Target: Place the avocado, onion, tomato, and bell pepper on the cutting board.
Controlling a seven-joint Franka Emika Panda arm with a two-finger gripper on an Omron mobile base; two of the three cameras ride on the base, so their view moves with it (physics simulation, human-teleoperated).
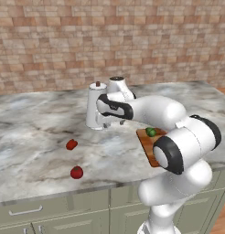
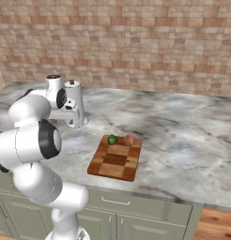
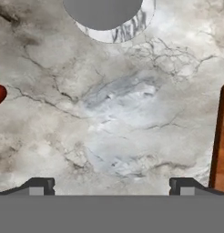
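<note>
Gripper [image 3: 112, 184]: your jaws stand wide, empty, over bare counter [image 1: 32, 137].
Board [image 2: 115, 160]: avocado [image 2: 112, 139], onion [image 2: 129, 139] on it.
Pepper [image 1: 72, 144], tomato [image 1: 77, 172]: on counter, left of you.

Behind everything runs a brick wall [image 1: 109, 41] in mixed tan, pink and rust. The counter [image 1: 32, 132] is grey-white marble with dark veins. Lower left of the left base view: a glossy deep-red tomato [image 1: 77, 172] and a bright red bell pepper [image 1: 72, 144]. The cutting board [image 2: 115, 161] is checkered light and dark brown, carrying a green avocado [image 2: 112, 139] and a pale orange-pink onion [image 2: 129, 139]. Cabinets [image 2: 150, 220] are grey-green.
</note>
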